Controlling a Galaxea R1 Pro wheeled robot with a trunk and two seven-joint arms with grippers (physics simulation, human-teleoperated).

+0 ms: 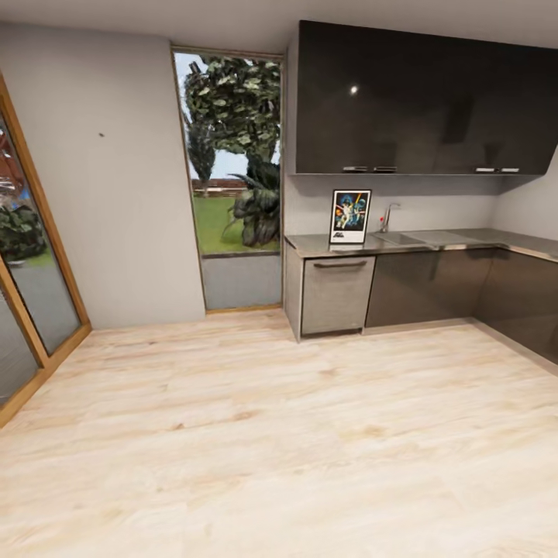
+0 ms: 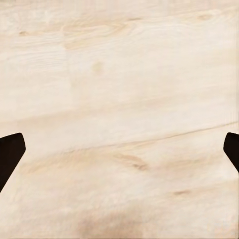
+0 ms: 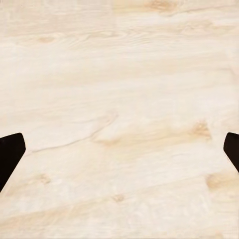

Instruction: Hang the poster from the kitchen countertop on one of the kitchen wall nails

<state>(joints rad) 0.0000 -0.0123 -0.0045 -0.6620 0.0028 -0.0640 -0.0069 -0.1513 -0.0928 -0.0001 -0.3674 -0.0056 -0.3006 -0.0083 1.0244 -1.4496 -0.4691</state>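
We face a kitchen corner across a wide stretch of pale wood floor (image 1: 271,434). The poster (image 1: 350,217) stands upright on the countertop (image 1: 434,242), near its left end, leaning against the grey wall behind it. Just to its right sit the sink (image 1: 403,239) and the tap (image 1: 387,215). Below the poster is a grey appliance front (image 1: 335,294) with a bar handle, then dark cabinet fronts (image 1: 430,285) running right to the corner. Glossy black wall cabinets (image 1: 422,101) hang above the worktop.

Left of the counter a tall window (image 1: 232,155) shows plants and lawn. On the bare grey wall (image 1: 116,194) further left we see 1 small dark spot, a nail (image 1: 101,135), well apart from the poster. A wood-framed glass door (image 1: 31,256) stands at the far left.

In the wrist views our left gripper (image 2: 119,154) and right gripper (image 3: 119,154) each show 2 dark fingertips (image 2: 10,154) (image 3: 10,154) spread wide at the picture's edges, with nothing between them but floor planks below.
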